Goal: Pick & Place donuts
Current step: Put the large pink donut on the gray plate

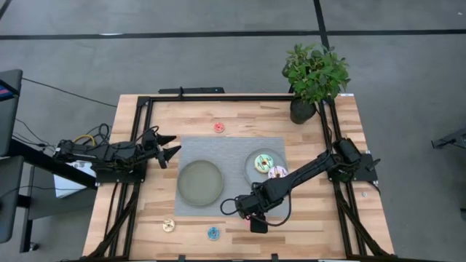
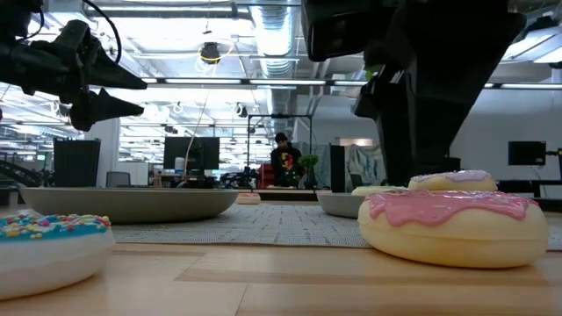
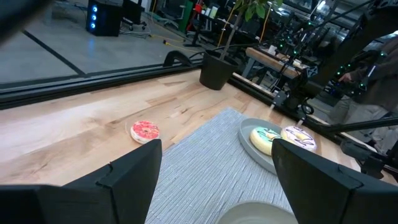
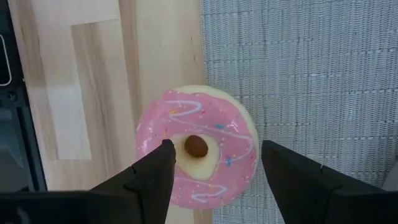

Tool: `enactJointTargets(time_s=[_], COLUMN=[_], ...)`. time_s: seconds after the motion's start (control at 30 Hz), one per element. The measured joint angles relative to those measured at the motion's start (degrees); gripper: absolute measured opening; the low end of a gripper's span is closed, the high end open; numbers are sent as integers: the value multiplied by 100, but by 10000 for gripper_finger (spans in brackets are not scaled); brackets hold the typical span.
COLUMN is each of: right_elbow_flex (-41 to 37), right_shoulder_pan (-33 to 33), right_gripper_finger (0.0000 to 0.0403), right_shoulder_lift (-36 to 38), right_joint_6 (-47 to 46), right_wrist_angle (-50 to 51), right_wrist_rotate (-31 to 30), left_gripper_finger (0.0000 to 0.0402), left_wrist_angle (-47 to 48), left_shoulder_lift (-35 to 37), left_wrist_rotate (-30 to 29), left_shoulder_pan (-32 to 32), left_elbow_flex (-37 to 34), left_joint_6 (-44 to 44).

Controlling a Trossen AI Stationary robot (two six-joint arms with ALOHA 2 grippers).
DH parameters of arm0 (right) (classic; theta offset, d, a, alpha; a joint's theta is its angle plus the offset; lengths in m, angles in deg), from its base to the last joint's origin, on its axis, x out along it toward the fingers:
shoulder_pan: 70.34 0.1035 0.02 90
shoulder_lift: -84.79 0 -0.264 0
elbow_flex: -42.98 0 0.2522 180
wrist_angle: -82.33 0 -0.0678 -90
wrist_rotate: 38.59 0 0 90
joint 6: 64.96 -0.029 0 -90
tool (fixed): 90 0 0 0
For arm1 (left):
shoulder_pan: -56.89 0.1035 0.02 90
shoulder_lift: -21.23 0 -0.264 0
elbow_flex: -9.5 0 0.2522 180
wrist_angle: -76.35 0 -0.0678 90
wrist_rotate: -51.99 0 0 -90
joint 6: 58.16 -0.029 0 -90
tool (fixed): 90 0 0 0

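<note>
Right wrist view showed your right gripper (image 4: 211, 171) poised above the pink-iced toy ring donut (image 4: 196, 146), jaws wide, at the grey mat's (image 4: 298, 74) edge near the tabletop's front edge.

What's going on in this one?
The right gripper is open, hovering straight over the pink donut at the mat's front edge, not yet gripping. Two larger donuts already sit on the right plate; the other plate holds none. The left gripper waits open at the table's left.
</note>
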Motion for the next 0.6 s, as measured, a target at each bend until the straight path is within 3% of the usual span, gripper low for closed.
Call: enactJointTargets(time_s=[0.43, 0.6], right_elbow_flex=[-310, -308], right_shoulder_pan=[13, 13], right_gripper_finger=[229, 228], right_shoulder_lift=[-4, -4], right_joint_6=[-47, -46], right_wrist_angle=[-191, -187], right_wrist_rotate=[-4, -262], left_gripper_finger=[298, 298], left_wrist_angle=[0, 0], left_shoulder_lift=[0, 0], left_wrist_rotate=[-2, -2], left_shoulder_pan=[0, 0], left_elbow_flex=[0, 0], left_joint_6=[0, 0])
